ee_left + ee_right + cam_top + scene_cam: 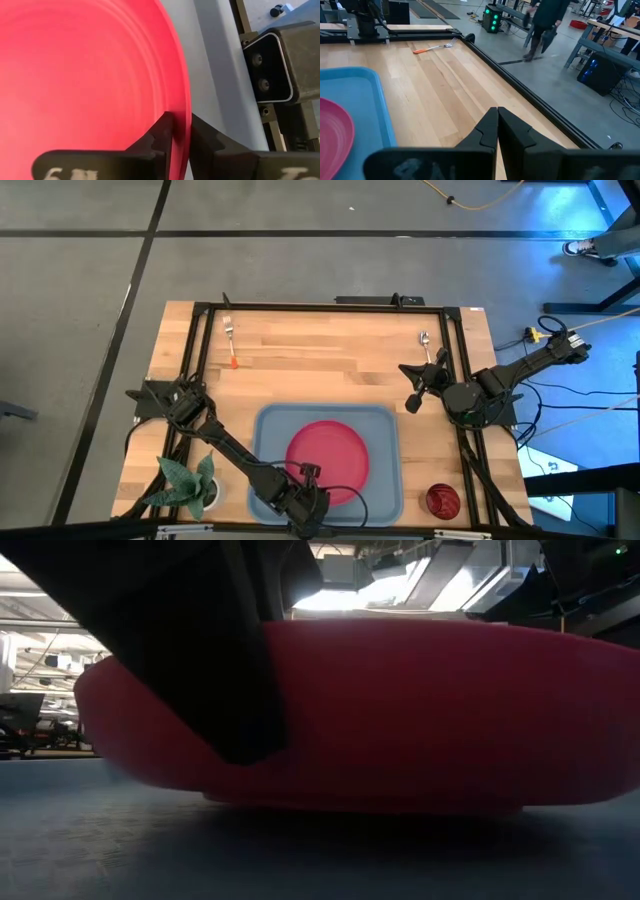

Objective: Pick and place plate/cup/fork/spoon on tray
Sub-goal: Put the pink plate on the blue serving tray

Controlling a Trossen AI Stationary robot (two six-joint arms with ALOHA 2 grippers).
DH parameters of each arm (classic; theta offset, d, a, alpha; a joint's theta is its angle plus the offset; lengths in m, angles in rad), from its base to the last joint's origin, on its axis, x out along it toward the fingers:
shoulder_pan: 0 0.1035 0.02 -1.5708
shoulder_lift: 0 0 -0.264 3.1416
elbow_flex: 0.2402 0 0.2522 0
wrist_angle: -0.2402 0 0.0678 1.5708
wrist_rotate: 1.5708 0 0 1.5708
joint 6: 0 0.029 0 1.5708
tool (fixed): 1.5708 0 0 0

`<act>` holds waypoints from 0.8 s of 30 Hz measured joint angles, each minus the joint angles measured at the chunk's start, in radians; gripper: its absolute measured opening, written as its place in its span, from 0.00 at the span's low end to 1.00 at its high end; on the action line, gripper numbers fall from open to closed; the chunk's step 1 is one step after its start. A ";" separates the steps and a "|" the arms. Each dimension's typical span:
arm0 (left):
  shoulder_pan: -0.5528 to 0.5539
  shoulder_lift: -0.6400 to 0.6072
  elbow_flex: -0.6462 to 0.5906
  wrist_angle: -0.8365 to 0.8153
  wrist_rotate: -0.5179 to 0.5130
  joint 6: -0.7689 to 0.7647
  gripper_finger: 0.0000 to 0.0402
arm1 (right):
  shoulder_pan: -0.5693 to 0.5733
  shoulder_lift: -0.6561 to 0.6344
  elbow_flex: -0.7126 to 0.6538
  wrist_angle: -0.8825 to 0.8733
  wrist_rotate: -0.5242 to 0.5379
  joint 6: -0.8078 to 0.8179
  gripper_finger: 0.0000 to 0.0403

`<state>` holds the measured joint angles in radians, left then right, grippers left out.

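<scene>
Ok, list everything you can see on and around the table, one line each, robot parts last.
tray: one, grey-blue, at the table's near edge, in the middle.
plate: one, pinkish-red, lying on the tray.
cup: one, dark red, on the wood right of the tray.
fork: one, silver head and orange handle, far left of the table.
spoon: one, silver bowl, far right of the table.
plant: one, green, near left corner.
people: at least two, one in dark clothes, walking in the room beyond.
left gripper: dark, shut on the plate's near rim.
right gripper: dark, shut, empty, over the right side of the table.
</scene>
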<state>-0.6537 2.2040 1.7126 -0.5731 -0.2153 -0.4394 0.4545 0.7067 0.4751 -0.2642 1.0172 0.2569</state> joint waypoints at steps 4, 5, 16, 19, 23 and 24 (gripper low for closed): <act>0.001 0.000 0.000 0.001 0.007 -0.061 0.14 | 0.000 0.000 0.000 0.000 0.000 0.000 0.04; 0.004 0.000 0.000 0.006 0.021 -0.088 0.15 | 0.000 0.000 0.000 0.000 0.000 0.000 0.04; 0.008 0.000 0.000 0.036 0.045 -0.035 0.17 | 0.000 0.000 0.000 0.000 0.000 -0.002 0.04; 0.008 0.000 0.000 0.037 0.046 -0.032 0.16 | 0.000 0.000 0.000 0.000 0.000 -0.001 0.04; 0.008 0.000 0.000 0.037 0.046 -0.021 0.13 | 0.000 0.000 0.000 0.000 0.000 -0.001 0.04; 0.008 0.000 0.000 0.036 0.045 -0.015 0.11 | 0.000 0.000 0.000 0.000 0.000 -0.001 0.04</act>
<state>-0.6456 2.2040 1.7126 -0.5367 -0.1699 -0.4540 0.4545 0.7067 0.4751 -0.2642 1.0172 0.2562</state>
